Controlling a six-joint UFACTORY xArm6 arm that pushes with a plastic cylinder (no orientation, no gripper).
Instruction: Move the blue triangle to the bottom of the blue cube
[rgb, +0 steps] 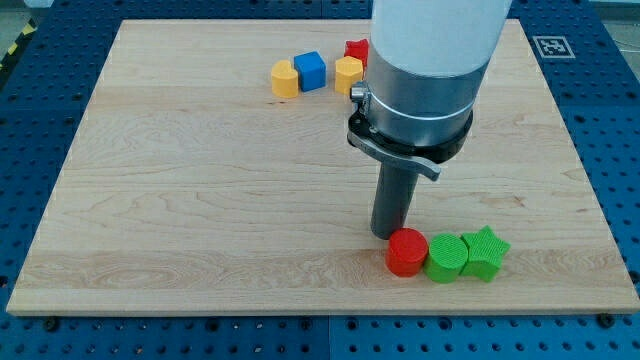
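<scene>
The blue cube (310, 70) sits near the view's top, between a yellow heart-shaped block (285, 78) on its left and another yellow block (348, 74) on its right. No blue triangle shows; the arm's wide body hides part of the board at the top right. My tip (387, 234) rests on the board in the lower middle, far below the blue cube. It is right beside the upper left edge of a red cylinder (407, 251).
A red star (357, 50) lies just above the right yellow block, partly hidden by the arm. A green cylinder (446, 258) and a green star (485, 252) stand in a row right of the red cylinder, near the board's bottom edge (320, 312).
</scene>
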